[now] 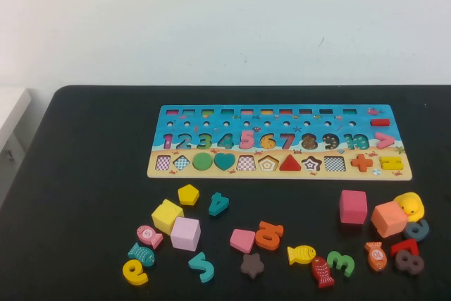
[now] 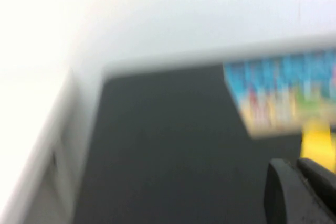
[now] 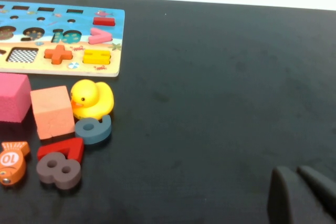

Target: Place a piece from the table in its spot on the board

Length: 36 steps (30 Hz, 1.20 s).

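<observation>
Yellow wooden pentagon (image 1: 188,194), small and flat, lying loose on the black matte desk (image 1: 84,174), just beside the near edge of the long wooden sea-and-beach puzzle board (image 1: 158,167). Not yet grasped. On the left jaws' side of the desk, well apart from the right jaws and absent from the right wrist view.

Left jaws: held back off the near side of the desk, clenched on nothing. Blurred yellow shape ahead of them; pentagon or cube, cannot tell. Right jaws: over bare desk past the board's right end, likewise clenched and empty.

Board contents, shape row: green disc (image 1: 202,161), teal heart (image 1: 224,161), red triangle (image 1: 289,163) and orange plus (image 1: 361,162) seated. Pentagon recess (image 1: 268,163) vacant, between an empty checkered recess and the triangle; star recess and several checkered recesses also vacant.

Likely hazards:
- Wrong yellow item taken, given the larger yellow cube (image 1: 167,215) just beside the pentagon, on the jaws' side of it.
- Teal wooden numeral four (image 1: 218,204) nudged during descent, being close alongside.
- Thin flat piece slipping from a shallow pinch against the desk.
- Piece left propped on the recess rim if its corners are turned out of line, or if placed into the neighbouring recess.
</observation>
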Tool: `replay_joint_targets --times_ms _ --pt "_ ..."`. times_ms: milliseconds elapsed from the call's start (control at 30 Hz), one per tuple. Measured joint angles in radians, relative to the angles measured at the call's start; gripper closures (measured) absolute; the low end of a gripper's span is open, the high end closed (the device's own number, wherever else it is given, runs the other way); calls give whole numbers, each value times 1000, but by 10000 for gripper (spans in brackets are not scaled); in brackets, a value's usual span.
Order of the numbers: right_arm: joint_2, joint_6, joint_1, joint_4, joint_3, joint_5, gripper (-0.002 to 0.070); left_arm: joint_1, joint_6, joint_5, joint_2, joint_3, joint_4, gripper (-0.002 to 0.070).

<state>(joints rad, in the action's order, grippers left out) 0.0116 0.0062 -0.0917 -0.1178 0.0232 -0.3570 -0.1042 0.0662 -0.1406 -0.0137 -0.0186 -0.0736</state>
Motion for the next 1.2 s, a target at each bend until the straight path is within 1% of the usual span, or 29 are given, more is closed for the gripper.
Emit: replay_joint_targets --times_ms 67,100,133,300,433,733,800,900,967,1067,1200 --pt "0 0 0 0 0 0 657 0 -23 123 0 0 -4 678" --pt "0 0 0 0 0 0 657 0 -53 226 0 0 -8 677" --pt "0 0 0 0 0 0 658 0 -61 277 0 0 -8 677" --pt "0 0 0 0 0 0 657 0 -90 456 0 0 -8 678" --pt "0 0 0 0 0 0 657 0 -101 495 0 0 -8 677" --pt "0 0 0 0 0 0 657 0 -172 499 0 0 -9 677" --pt "0 0 0 0 0 0 657 0 -194 455 0 0 -5 677" --pt "0 0 0 0 0 0 657 0 -223 260 0 61 1 677" --pt "0 0 0 0 0 0 657 0 -227 109 13 148 11 677" --pt "0 0 0 0 0 0 657 0 -225 -90 94 284 27 677" --pt "0 0 0 0 0 0 657 0 -163 -301 275 461 15 677"
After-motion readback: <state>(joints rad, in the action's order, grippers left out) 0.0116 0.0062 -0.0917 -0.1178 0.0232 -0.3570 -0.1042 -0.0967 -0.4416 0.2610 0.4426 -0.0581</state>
